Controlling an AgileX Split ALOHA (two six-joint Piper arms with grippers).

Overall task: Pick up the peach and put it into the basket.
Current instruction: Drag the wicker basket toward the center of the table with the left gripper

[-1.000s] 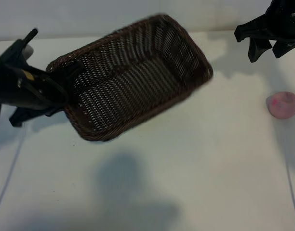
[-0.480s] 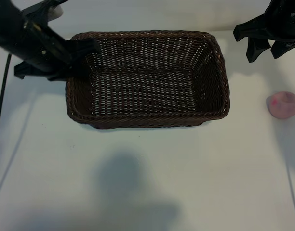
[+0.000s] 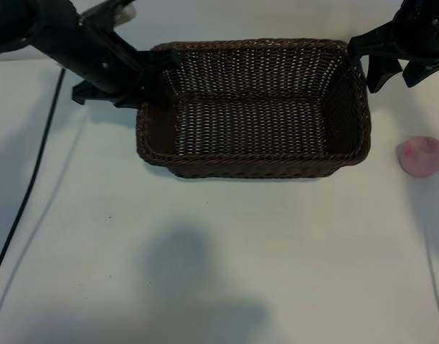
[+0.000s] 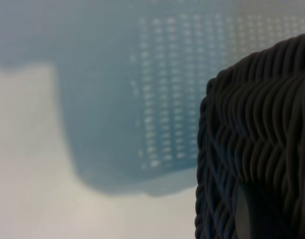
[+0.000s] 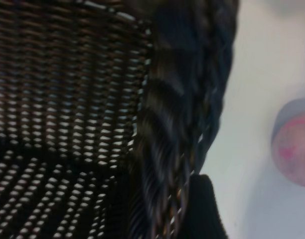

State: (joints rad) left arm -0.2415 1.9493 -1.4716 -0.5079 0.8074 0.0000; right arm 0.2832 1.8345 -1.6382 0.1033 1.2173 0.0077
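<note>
The dark brown wicker basket [image 3: 255,107] is held level just above the back of the table. My left gripper [image 3: 156,80] is shut on the rim of its left end, and that braided rim [image 4: 257,149] fills the lower right of the left wrist view. Small and pale pink, the peach [image 3: 421,155] lies on the table to the right of the basket, apart from it. My right gripper [image 3: 395,72] hangs open over the basket's right end and holds nothing. In the right wrist view the basket rim [image 5: 182,124] runs beside one dark finger [image 5: 202,209], with the peach [image 5: 294,149] beyond.
A black cable [image 3: 29,186] trails down the white tabletop [image 3: 241,251] on the left. A broad shadow [image 3: 191,279] lies on the front half of the table.
My left arm has turned the basket from tilted to level and carried it to the right, up to the right gripper. The peach and the right arm have stayed put.
</note>
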